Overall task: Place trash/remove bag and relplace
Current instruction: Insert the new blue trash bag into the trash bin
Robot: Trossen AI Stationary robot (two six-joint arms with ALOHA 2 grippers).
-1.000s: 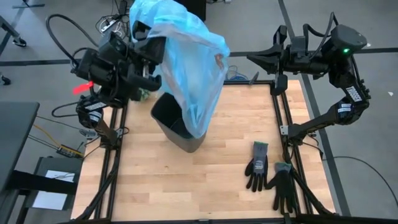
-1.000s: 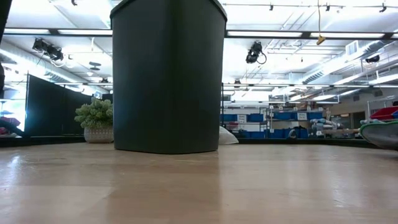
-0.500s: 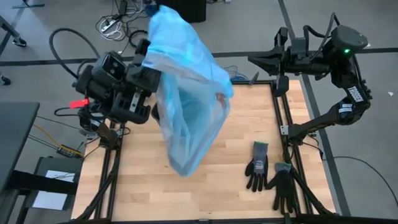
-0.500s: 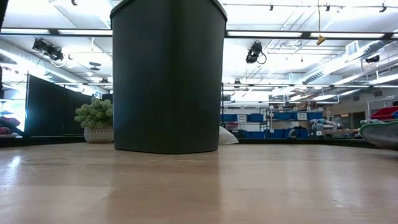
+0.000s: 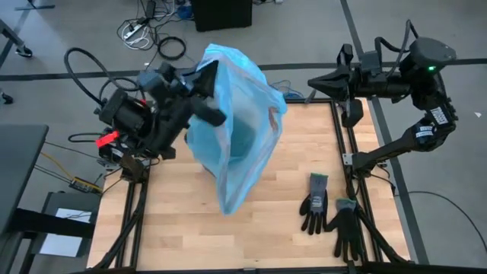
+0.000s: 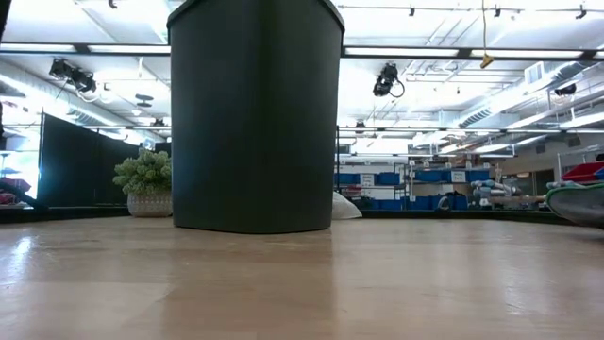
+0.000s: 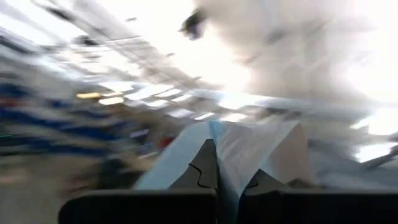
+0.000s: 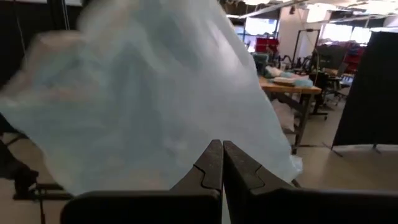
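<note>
The plastic bag point(image 5: 242, 122) pinched in the left gripper point(image 5: 207, 90) is a translucent light blue with a small reddish-brown patch showing through its side away from that claw, and the claw itself is black. The bin point(image 6: 255, 113) is a plain dark grey-black, while the table point(image 5: 266, 221) under the bag is pale blond wood with a plank pattern. Near the idle black right gripper point(image 5: 313, 81), two gloves point(image 5: 331, 213) are black with grey cuffs.
</note>
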